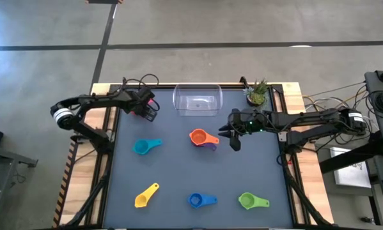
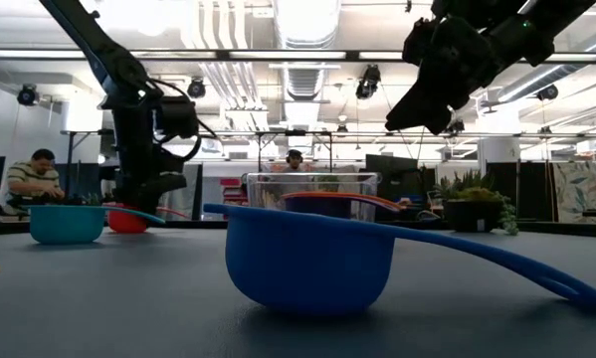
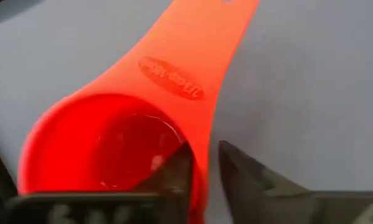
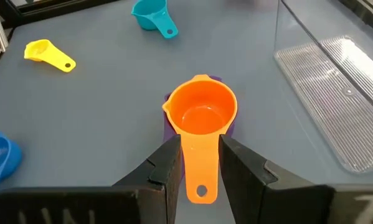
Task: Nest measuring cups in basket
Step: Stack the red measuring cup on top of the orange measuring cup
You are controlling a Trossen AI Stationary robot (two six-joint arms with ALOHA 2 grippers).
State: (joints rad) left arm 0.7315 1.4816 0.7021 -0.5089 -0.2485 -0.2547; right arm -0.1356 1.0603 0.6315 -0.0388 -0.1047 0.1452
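The red measuring cup (image 1: 136, 109) sits on its base on the table near the far left. My left gripper (image 3: 205, 168) is down over it, open by a narrow gap. One finger is inside the bowl and one outside. The orange cup (image 1: 199, 137) sits nested in the purple cup (image 4: 169, 129) at mid-table. My right gripper (image 4: 200, 165) is open and hangs well above them. Seen from its wrist, its fingers stand on either side of the orange handle (image 4: 200, 177). The clear basket (image 1: 197, 99) rests at the far edge. Teal (image 1: 146, 147), yellow (image 1: 146, 195), blue (image 1: 201, 200) and green (image 1: 252, 202) cups lie apart. My left gripper comes down from above at the red cup's wall (image 3: 202, 163), beside the root of its handle. One finger (image 3: 170, 177) is inside the bowl and the other (image 3: 248, 183) outside. Grey table shows between the wall and the outer finger; whether either finger touches, I cannot tell.
A small potted plant (image 1: 257, 94) stands at the far right corner, beside the basket. In the low view the blue cup (image 2: 312, 264) fills the foreground. People sit in the room beyond the table. Open table lies between the near row of cups and the middle ones.
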